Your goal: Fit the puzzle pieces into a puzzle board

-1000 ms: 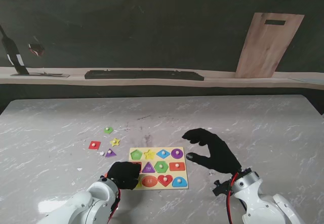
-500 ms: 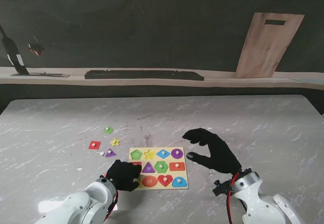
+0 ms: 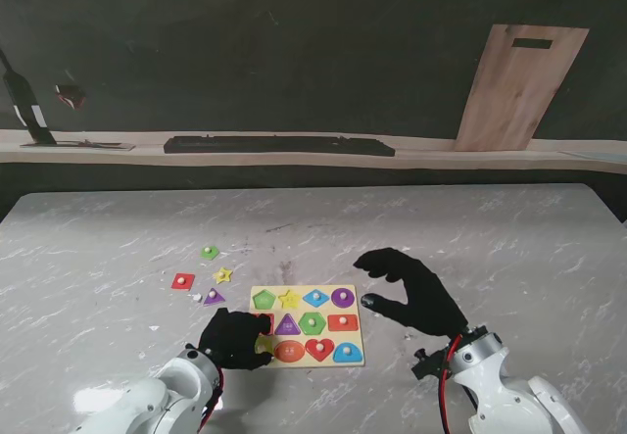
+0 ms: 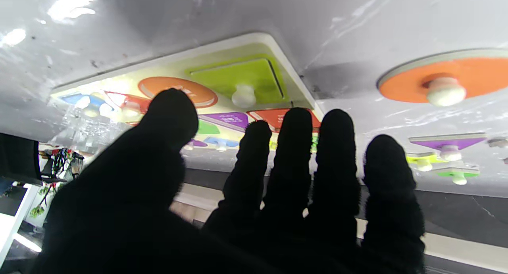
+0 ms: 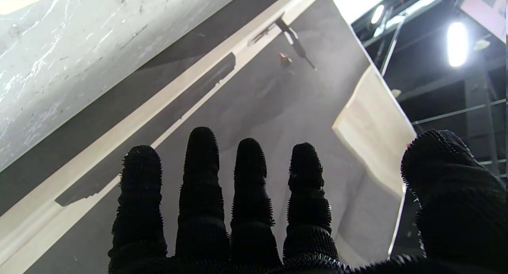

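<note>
Marble table [image 3: 509,248]: my left hand [image 3: 233,337] empty, fingers spread, over board [image 3: 307,325] corner; right hand [image 3: 416,292] loose, empty.

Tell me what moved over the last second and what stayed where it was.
The left hand slid left and slightly nearer to me along the puzzle board's near-left corner, uncovering more of that corner. It took hold of nothing and its fingers are spread. The right hand hovers open where it was, right of the board. The loose pieces left of the board, such as the red piece, have not shifted.
</note>
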`<state>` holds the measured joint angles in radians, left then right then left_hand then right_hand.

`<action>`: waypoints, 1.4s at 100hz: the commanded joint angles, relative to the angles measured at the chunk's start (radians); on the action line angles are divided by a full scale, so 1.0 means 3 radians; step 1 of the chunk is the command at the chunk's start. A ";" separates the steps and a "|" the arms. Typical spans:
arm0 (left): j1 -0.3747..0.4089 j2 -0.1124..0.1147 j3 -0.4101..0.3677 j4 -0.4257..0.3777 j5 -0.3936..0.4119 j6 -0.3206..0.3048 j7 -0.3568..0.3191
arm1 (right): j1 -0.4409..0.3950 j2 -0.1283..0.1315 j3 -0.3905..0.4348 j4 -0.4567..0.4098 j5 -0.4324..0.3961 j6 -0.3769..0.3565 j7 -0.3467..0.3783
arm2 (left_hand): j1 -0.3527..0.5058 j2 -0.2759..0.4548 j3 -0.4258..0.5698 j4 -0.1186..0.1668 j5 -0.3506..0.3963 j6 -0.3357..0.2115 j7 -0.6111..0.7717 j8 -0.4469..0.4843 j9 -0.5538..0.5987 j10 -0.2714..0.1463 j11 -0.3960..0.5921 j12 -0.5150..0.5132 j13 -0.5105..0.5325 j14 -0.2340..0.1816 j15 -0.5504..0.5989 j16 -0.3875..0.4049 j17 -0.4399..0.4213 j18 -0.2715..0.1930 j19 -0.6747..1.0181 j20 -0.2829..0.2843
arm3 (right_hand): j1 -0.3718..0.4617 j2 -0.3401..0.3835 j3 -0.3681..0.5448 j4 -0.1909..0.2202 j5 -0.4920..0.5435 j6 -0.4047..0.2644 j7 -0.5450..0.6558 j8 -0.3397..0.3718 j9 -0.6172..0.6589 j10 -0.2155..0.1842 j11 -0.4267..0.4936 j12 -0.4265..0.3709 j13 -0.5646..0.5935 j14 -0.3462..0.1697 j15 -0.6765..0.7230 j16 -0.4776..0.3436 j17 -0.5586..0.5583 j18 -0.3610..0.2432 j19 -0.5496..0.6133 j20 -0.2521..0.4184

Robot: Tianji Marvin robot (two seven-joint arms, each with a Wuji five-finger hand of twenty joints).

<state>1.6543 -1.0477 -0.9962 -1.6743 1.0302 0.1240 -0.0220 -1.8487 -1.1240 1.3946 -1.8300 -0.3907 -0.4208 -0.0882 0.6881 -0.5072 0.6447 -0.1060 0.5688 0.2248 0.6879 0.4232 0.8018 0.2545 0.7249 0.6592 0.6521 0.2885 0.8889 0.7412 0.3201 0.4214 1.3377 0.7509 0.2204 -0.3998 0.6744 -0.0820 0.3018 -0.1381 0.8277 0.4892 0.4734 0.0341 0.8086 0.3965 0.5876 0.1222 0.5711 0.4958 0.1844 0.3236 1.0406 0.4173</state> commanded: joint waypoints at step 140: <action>0.0172 -0.0031 -0.1204 0.0306 0.0134 -0.0546 0.0369 | 0.0112 0.0017 -0.0163 0.0090 -0.0634 0.0083 -0.0132 | 0.0663 0.0135 -0.0095 0.0058 -0.0150 -0.0233 -0.0640 -0.0200 -0.0984 -0.0162 -0.0985 -0.0733 -0.1046 -0.0146 -0.1118 -0.0299 -0.0785 -0.0187 -0.0662 -0.0485 | -0.0029 0.0041 -0.0045 0.0130 0.0000 -0.0071 -0.0016 0.0032 0.0087 -0.0069 0.0031 0.0027 -0.0017 -0.0066 0.0046 0.0031 -0.0037 -0.0009 0.0035 0.0045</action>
<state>1.7296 -1.0662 -1.3508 -1.6160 1.0642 -0.0345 0.0714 -1.8098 -1.1209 1.3461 -1.8061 -0.5735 -0.3977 -0.1210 0.8343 -0.4849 0.6296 -0.1060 0.5305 0.1789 0.5146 0.3754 0.5063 0.2281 0.4435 0.4553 0.3659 0.2736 0.5709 0.6609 0.0962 0.4214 1.1448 0.6251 0.2224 -0.3996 0.6742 -0.0820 0.3018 -0.1381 0.8277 0.4892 0.4734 0.0341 0.8086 0.3965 0.5876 0.1220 0.5724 0.4964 0.1843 0.3236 1.0406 0.4173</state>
